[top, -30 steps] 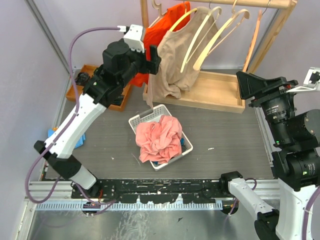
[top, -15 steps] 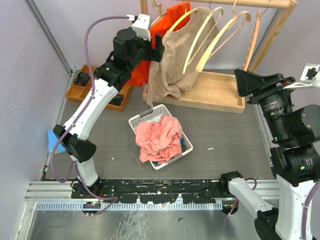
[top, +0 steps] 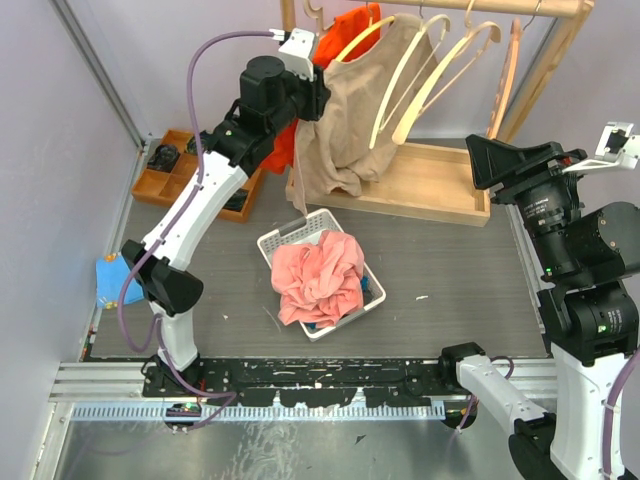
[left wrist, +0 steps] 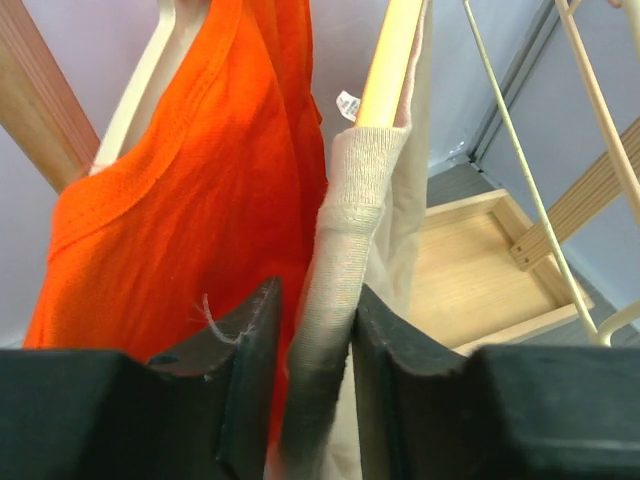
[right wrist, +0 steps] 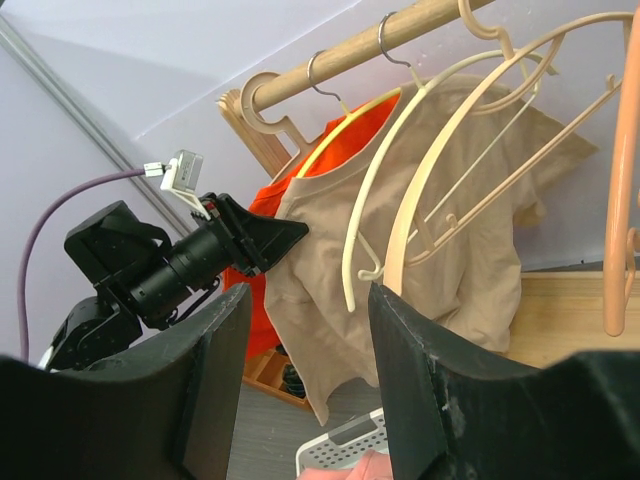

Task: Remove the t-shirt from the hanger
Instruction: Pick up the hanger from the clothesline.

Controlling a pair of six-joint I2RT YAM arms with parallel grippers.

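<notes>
The grasp is being made: under the wooden rail (top: 440, 6), at the upper middle of the top view, the beige t-shirt (top: 345, 120) is seen draped on its cream hanger (left wrist: 390, 50), just beside an orange garment (left wrist: 190, 200). Its shoulder is pinched in the left hand (left wrist: 312, 310); the right hand (right wrist: 310, 340) is held released and empty. Next, a pull down off the hanger's arm is called for. The cloth looks soft, limp, loosely hung.
</notes>
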